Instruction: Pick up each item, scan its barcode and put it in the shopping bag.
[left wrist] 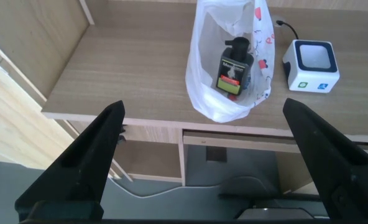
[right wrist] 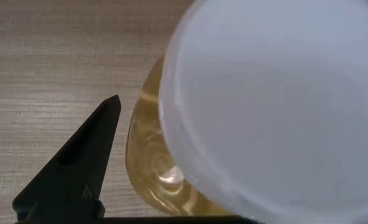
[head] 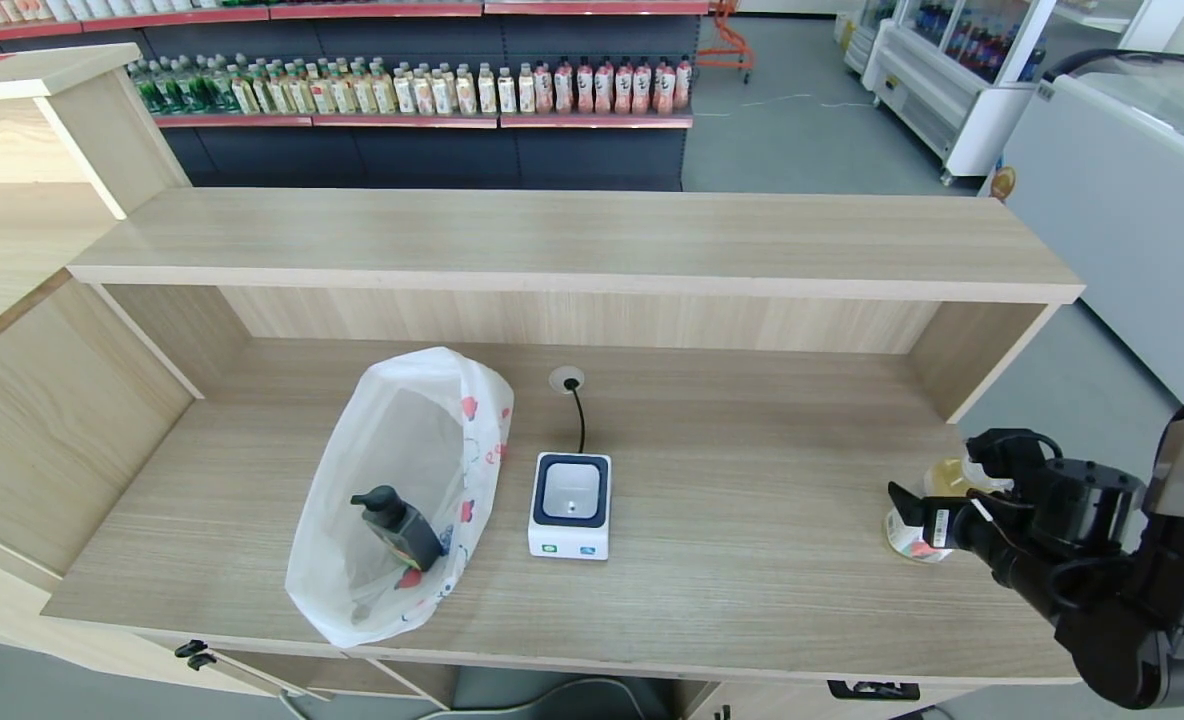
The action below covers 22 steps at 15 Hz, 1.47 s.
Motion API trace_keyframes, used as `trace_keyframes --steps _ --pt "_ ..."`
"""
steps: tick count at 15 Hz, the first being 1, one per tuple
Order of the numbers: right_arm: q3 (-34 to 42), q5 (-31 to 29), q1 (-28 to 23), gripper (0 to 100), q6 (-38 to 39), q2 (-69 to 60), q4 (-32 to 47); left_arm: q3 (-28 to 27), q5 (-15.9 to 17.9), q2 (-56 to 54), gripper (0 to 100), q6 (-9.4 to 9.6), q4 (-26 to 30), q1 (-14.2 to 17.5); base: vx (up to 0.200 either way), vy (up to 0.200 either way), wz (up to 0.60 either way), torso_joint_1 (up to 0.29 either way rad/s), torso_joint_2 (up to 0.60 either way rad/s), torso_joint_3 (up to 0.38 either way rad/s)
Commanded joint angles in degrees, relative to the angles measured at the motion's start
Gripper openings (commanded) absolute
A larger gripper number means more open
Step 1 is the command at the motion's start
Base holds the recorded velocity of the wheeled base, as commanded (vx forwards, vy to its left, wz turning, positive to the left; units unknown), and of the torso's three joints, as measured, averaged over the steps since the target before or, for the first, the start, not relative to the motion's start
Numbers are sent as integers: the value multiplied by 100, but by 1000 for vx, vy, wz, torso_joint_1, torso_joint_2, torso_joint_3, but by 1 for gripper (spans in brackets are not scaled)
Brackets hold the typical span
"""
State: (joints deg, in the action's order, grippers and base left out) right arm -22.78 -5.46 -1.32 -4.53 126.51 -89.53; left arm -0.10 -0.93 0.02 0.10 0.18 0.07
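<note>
Right end effector [head: 942,475]: released, fingers straddling a plastic bottle [head: 912,545], white lid, amber contents; in the right wrist view a strip of wood shows between one finger [right wrist: 78,168] and the bottle; bottle stands near the right front corner of the worktop [head: 752,480].
Bottle label: red and white, print unreadable.
Left end effector [left wrist: 204,109]: released, fingers wide apart, out beyond the worktop's front edge.
White shopping bag [head: 352,560]: mouth open, bottom at the front edge; black pump bottle [head: 399,527] inside, green-and-red label, text too small.
Barcode scanner [head: 571,505]: just beside the bag, two small badges in front; cable [head: 581,415] runs back.
Wide stretch of worktop between scanner and bottle; raised ledge [head: 572,240] behind.
</note>
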Motion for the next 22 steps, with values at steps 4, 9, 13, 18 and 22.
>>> trace_keyframes --steps 4,9,13,18,22 --pt "-367 -8 26 0 -21 383 -47 1 -4 -2 100 -1 -1 1 0 0 0 0 0 0" --pt "-587 10 44 0 -100 409 -47 1 -4 -2 100 -1 -1 1 0 0 0 0 0 0" --pt "-657 80 61 0 -425 383 -47 1 -4 -2 100 -1 -1 1 0 0 0 0 0 0" --pt "-666 2849 -27 0 -214 -1683 1324 1 -4 -2 100 -1 -1 1 0 0 0 0 0 0" --pt "-921 4862 351 0 1341 -3651 3723 1 -4 -2 100 -1 -1 1 0 0 0 0 0 0"
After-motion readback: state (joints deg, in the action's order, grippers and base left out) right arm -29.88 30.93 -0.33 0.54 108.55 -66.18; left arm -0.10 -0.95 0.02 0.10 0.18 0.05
